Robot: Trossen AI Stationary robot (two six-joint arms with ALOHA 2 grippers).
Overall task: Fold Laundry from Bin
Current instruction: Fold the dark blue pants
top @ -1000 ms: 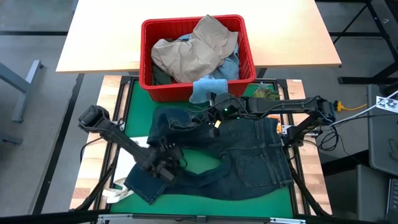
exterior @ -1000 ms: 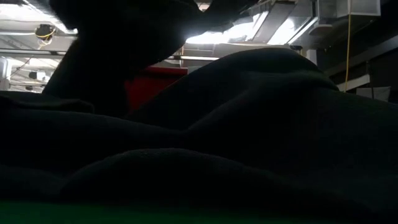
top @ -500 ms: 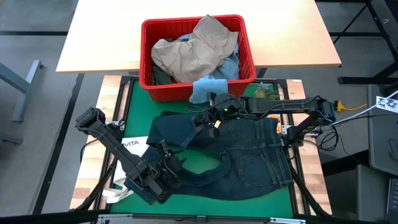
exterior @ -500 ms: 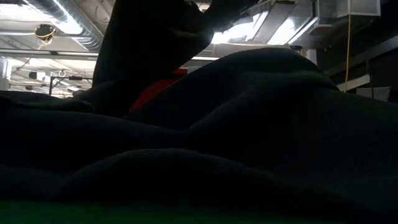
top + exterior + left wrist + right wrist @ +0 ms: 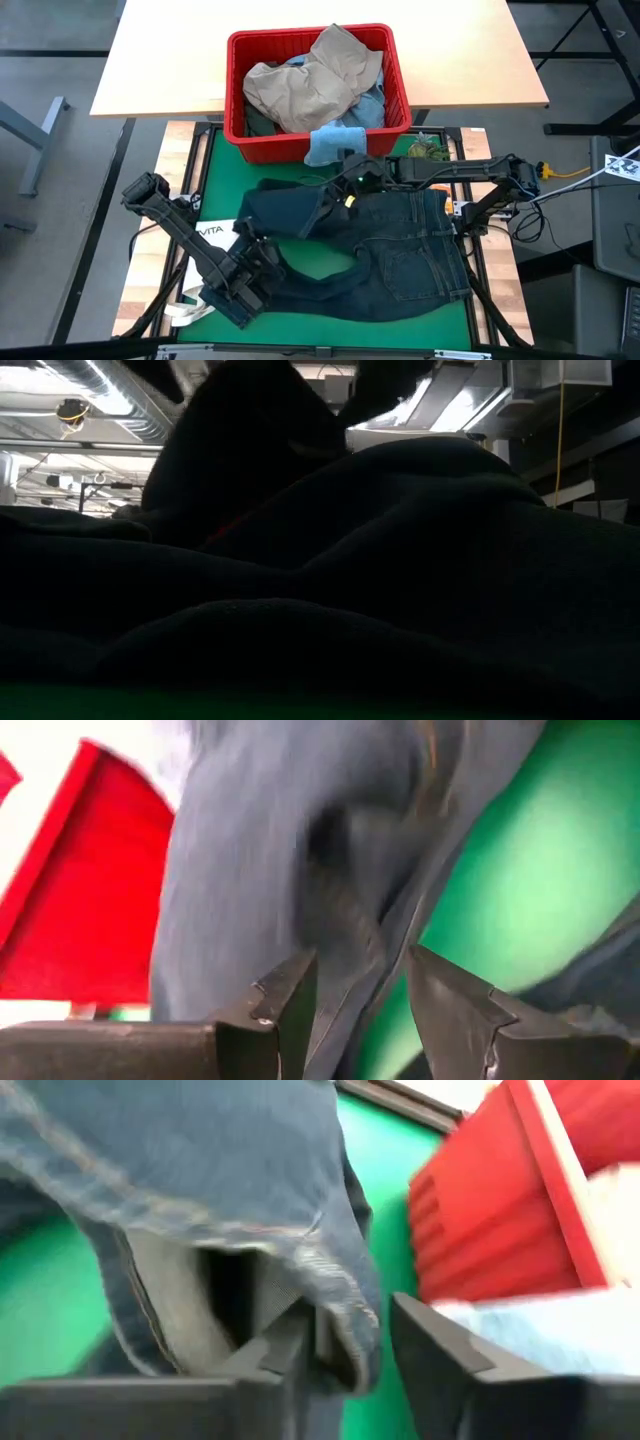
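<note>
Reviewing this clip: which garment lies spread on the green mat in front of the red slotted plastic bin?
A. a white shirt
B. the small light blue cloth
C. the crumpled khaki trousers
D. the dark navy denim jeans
D: the dark navy denim jeans lie spread across the green mat, while the khaki trousers sit inside the red slotted plastic bin and the small light blue cloth hangs over its front rim.

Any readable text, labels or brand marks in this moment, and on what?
"VITA": on the white flat bag lying on the green table mat, beside the dark navy jeans.
Black-and-white marker tag at the right edge: a pattern, no readable words.
Nothing else legible.
</note>
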